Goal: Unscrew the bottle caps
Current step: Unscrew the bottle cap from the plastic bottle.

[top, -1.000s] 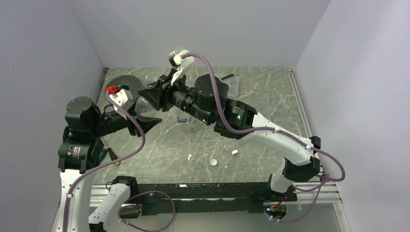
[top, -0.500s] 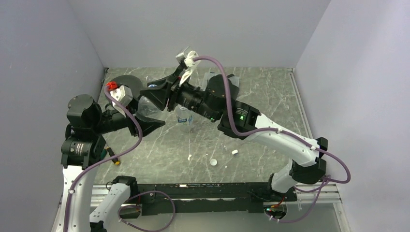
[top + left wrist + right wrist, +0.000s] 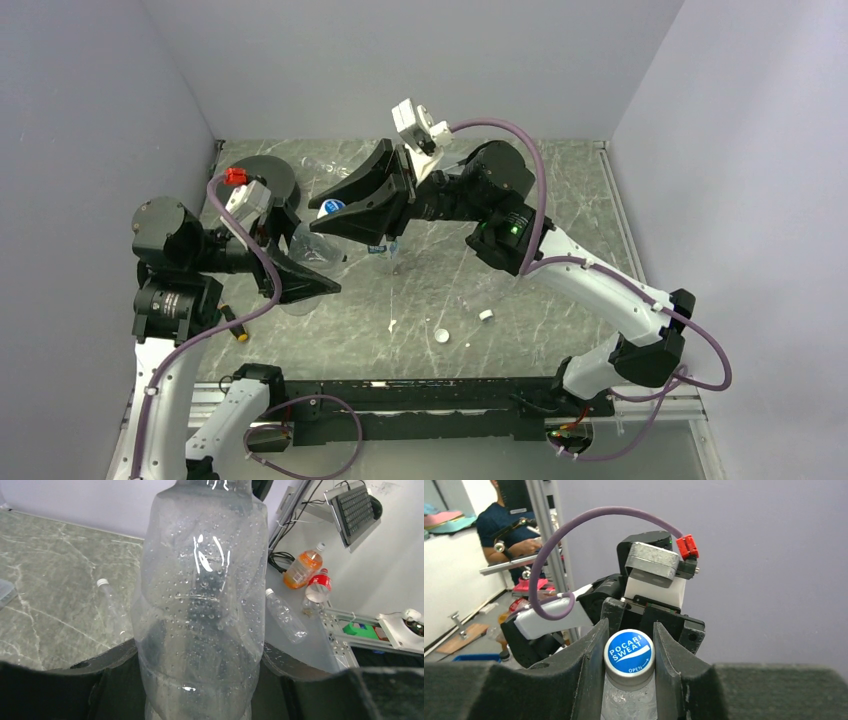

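My left gripper is shut on the body of a clear plastic bottle, held tilted above the table's left side. The bottle fills the left wrist view, its wall dotted with droplets, between the black fingers. My right gripper reaches in from the right. Its jaws close on the bottle's cap. In the right wrist view the cap, blue-topped with white lettering, sits tight between the two fingers. A short bottle with a blue-and-white label stands on the table behind.
Two loose white caps lie on the marble table near the front. A black round object sits at the back left. A tool with a yellow tip lies by the left arm. A small capped bottle lies on the table.
My right wrist has turned about the cap, its camera swinging rightward, and the arm has drawn back right. My left gripper has shifted slightly up and right with the bottle.
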Controlling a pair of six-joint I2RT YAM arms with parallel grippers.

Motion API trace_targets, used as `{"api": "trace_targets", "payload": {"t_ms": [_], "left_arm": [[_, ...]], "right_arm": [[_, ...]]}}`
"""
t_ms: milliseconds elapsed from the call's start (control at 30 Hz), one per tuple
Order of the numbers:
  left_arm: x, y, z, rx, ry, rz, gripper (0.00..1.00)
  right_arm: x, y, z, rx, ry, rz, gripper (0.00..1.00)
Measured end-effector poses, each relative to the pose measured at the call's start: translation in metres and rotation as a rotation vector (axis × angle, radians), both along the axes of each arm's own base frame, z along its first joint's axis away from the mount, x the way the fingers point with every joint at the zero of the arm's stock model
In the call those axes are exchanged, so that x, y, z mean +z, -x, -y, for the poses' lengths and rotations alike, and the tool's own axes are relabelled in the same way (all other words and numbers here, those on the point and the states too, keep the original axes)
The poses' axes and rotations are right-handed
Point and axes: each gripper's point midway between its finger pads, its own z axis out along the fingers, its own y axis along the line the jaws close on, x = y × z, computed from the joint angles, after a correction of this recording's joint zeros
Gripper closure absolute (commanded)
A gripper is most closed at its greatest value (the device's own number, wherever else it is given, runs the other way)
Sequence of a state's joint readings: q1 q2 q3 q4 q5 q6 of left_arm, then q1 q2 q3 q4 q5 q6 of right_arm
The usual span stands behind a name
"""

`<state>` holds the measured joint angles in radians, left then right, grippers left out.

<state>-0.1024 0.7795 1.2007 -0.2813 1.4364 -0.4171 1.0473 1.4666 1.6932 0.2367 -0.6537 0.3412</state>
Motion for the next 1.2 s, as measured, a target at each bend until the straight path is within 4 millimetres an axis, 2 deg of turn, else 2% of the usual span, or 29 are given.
{"api": "trace_targets", "payload": {"t_ms": [33,67,100,133,167,267,333,500,567,700,833,1000,1133,1200], "left_arm": [[0.001,0.003,0.000,-0.010,0.000,0.000,1.00],[0.001,0.005,0.000,-0.018,-0.001,-0.001,1.00],[0.001,0.005,0.000,-0.021,-0.001,-0.002,1.00],[0.000,0.005,0.000,-0.023,-0.002,-0.001,1.00],[0.000,0.005,0.000,-0.021,-0.002,-0.004,1.00],[-0.003,-0.005,-0.001,0.043,-0.007,0.000,1.00],[-0.004,-0.016,-0.002,0.104,-0.017,0.020,1.00],[-0.017,-0.050,-0.013,0.311,-0.072,0.125,1.00],[-0.025,-0.061,-0.019,0.385,-0.101,0.168,1.00],[-0.031,-0.072,-0.029,0.480,-0.137,0.231,1.00],[-0.031,-0.081,-0.036,0.545,-0.158,0.274,1.00],[-0.034,-0.088,-0.041,0.589,-0.171,0.275,1.00],[-0.033,-0.091,-0.042,0.601,-0.172,0.280,1.00],[-0.032,-0.091,-0.043,0.606,-0.171,0.284,1.00]], "right_arm": [[0.000,0.003,0.001,0.017,-0.001,0.012,0.95],[0.000,0.005,0.001,0.025,-0.001,0.020,0.78],[0.000,0.005,0.002,0.029,0.000,0.024,0.55],[-0.001,0.005,0.002,0.028,0.001,0.025,0.36],[-0.001,0.004,0.001,0.023,0.002,0.025,0.24],[-0.003,-0.006,0.003,-0.040,0.022,-0.003,0.07],[0.002,-0.019,0.007,-0.136,0.011,-0.042,0.01],[0.017,-0.045,0.016,-0.380,-0.033,-0.155,0.00],[0.021,-0.048,0.012,-0.453,-0.022,-0.192,0.01],[0.029,-0.061,-0.001,-0.582,0.004,-0.247,0.10],[0.010,-0.079,-0.011,-0.684,0.073,-0.278,0.20],[-0.021,-0.093,-0.024,-0.746,0.167,-0.294,0.37],[-0.025,-0.092,-0.026,-0.744,0.177,-0.302,0.48],[-0.024,-0.092,-0.026,-0.741,0.170,-0.307,0.50]]}}
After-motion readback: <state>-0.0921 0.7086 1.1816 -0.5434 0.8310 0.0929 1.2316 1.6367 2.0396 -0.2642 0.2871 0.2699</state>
